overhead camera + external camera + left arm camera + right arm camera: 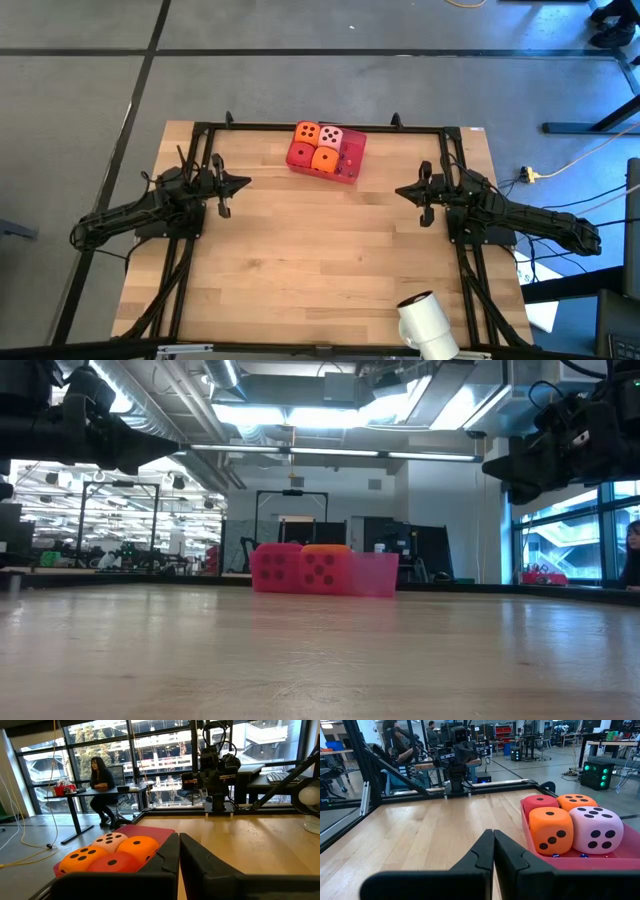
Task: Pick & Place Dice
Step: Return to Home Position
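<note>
Both arms are drawn back to their own sides of the table (300,270). Each is folded low along a side edge, with its wrist level and pointing inward at the other arm; the low view shows both held well above the wood. The left gripper (243,183) sits over the left part of the table, and its fingers (162,857) are pressed together with nothing between them. The right gripper (400,191) mirrors it over the right part, its fingers (480,852) likewise closed on nothing. All four large dice sit in the pink-red tray (352,152), which lies slightly askew at the far middle of the table, between the two grippers and a little farther back, well apart from both. They are packed two by two, touching: one orange die (307,132) far left, the pale pink die (331,137) far right, the red die (299,153) near left, and the second orange die (325,159) near right. The right end of the tray holds only tiny dice.
</note>
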